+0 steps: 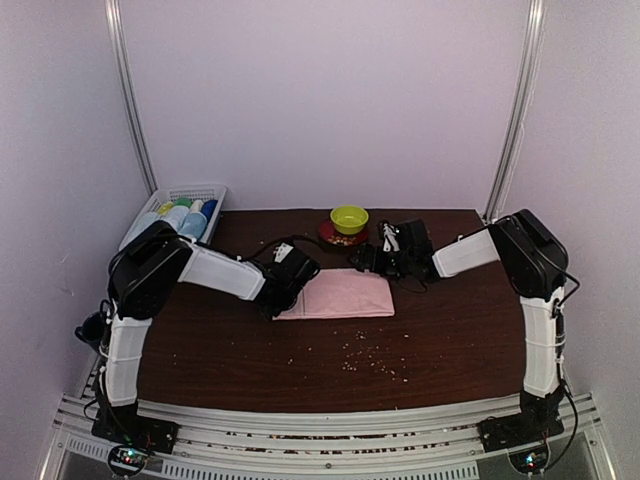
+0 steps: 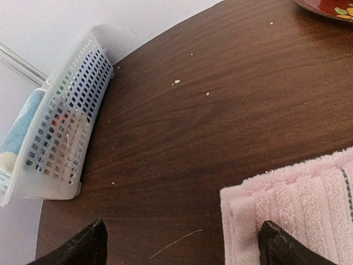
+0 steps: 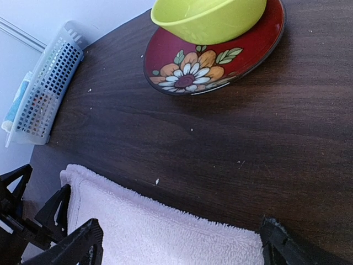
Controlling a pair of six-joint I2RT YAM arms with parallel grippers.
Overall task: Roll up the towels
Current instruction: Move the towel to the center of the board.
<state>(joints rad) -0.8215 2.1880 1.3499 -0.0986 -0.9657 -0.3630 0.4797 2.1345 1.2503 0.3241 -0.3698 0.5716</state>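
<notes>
Two hands are standing wide open at the folded pink towel (image 1: 345,293), which is lying flat near the middle of the desk (image 1: 450,330): the left hand (image 2: 183,234) at its left end, the right hand (image 3: 179,234) at its far edge. Behind it, a green bowl (image 1: 349,217) is sitting on a flowered plate (image 3: 259,47) by the desk's far edge.

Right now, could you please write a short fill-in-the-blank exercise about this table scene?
The bowl sits on a red ____.
The towel on the table is ____ in colour.
The left gripper and the right gripper are both ____.
The basket is by the table's far ____ corner.
Missing words: plate, pink, open, left.
</notes>
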